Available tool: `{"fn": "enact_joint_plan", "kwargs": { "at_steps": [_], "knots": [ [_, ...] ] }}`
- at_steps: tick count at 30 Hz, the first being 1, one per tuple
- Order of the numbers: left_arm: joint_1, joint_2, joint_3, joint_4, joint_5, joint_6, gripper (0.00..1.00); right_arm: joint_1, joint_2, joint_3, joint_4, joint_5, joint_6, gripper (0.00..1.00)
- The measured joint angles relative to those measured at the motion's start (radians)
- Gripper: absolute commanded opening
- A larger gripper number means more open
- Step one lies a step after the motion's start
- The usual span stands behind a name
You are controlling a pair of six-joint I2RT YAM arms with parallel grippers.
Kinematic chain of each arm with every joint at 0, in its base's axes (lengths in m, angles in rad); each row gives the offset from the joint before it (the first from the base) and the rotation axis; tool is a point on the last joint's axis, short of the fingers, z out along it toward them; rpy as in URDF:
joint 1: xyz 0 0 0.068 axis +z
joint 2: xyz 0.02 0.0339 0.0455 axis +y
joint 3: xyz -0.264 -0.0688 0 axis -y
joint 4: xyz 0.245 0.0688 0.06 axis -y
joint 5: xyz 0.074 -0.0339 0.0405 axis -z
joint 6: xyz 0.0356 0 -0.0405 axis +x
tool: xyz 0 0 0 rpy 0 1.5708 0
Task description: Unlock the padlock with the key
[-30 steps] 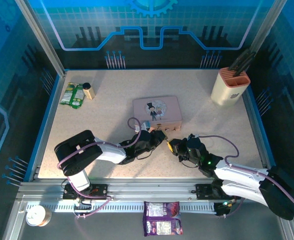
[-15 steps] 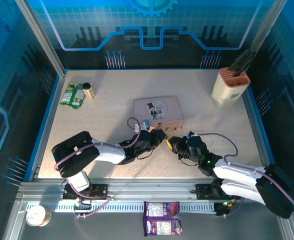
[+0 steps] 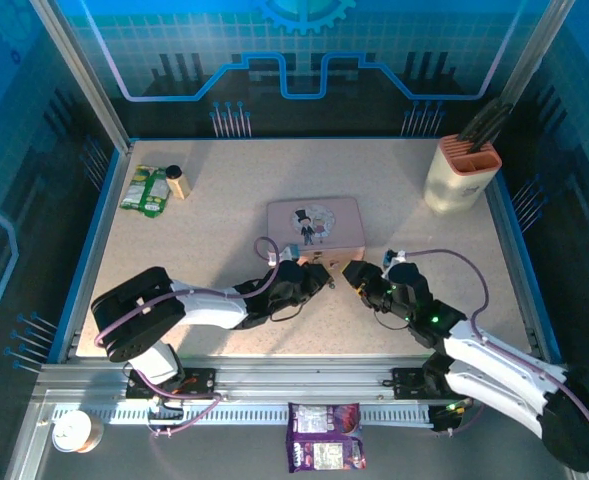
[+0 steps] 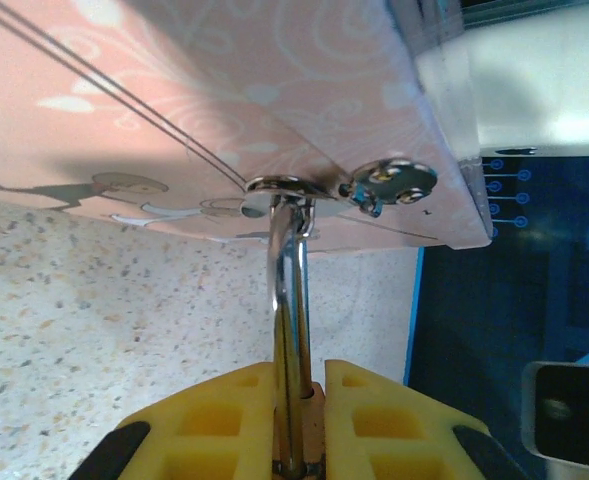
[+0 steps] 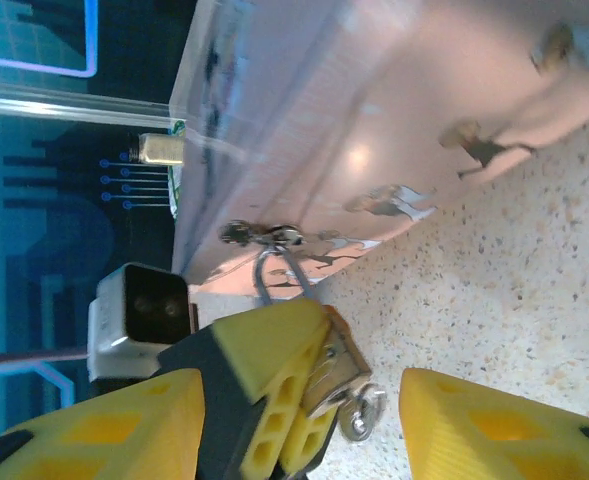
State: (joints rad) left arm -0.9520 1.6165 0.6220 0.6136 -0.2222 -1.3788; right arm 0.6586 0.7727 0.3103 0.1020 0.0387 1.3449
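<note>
While the pink tin [image 3: 314,222] is sitting mid-frame, my left gripper [image 3: 317,272] is clamping the padlock [image 4: 288,300] at its hasp, and my right gripper [image 3: 360,277] is gaping empty. The key [image 5: 362,412] is apparently protruding at lower centre; I judge gripping and turning it comes next.

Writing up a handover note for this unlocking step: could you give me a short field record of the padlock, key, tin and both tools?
padlock: shackle passed through the hasp of the pink tin
left tool: shut on the padlock
right tool: open, fingers spread, holding nothing, beside the padlock
key: probably the small silvery piece sticking out of the padlock's end; no tool grips it
pink tin: lid down, resting on the table
</note>
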Motion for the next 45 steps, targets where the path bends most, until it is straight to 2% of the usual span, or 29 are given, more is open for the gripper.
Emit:
{"fn": "enact_joint_plan", "kwargs": {
  "at_steps": [5, 11, 15, 20, 25, 33, 40, 45],
  "knots": [
    [0.018, 0.0, 0.0, -0.046, 0.002, 0.001, 0.0, 0.003, -0.051, 0.079, -0.178, 0.045, -0.295, 0.54],
    [0.04, -0.014, 0.0, -0.085, 0.004, 0.02, 0.0, 0.099, -0.042, 0.08, -0.205, 0.076, -0.653, 0.54],
    [0.056, -0.039, -0.002, -0.094, 0.01, 0.027, 0.0, 0.195, -0.007, 0.08, -0.172, 0.09, -0.855, 0.52],
    [0.08, -0.074, -0.007, -0.094, 0.021, 0.035, 0.0, 0.311, 0.128, 0.08, -0.096, 0.168, -1.056, 0.5],
    [0.097, -0.109, -0.038, -0.094, 0.029, 0.046, 0.0, 0.372, 0.247, 0.049, 0.094, 0.27, -1.241, 0.49],
    [0.104, -0.124, -0.066, -0.093, 0.044, 0.051, 0.0, 0.376, 0.359, -0.074, 0.437, 0.385, -1.439, 0.39],
    [0.106, -0.129, -0.066, -0.093, 0.056, 0.053, 0.0, 0.376, 0.415, -0.096, 0.623, 0.415, -1.505, 0.38],
    [0.106, -0.129, -0.066, -0.089, 0.063, 0.053, 0.0, 0.382, 0.523, -0.096, 0.733, 0.423, -1.53, 0.39]
  ]
}}
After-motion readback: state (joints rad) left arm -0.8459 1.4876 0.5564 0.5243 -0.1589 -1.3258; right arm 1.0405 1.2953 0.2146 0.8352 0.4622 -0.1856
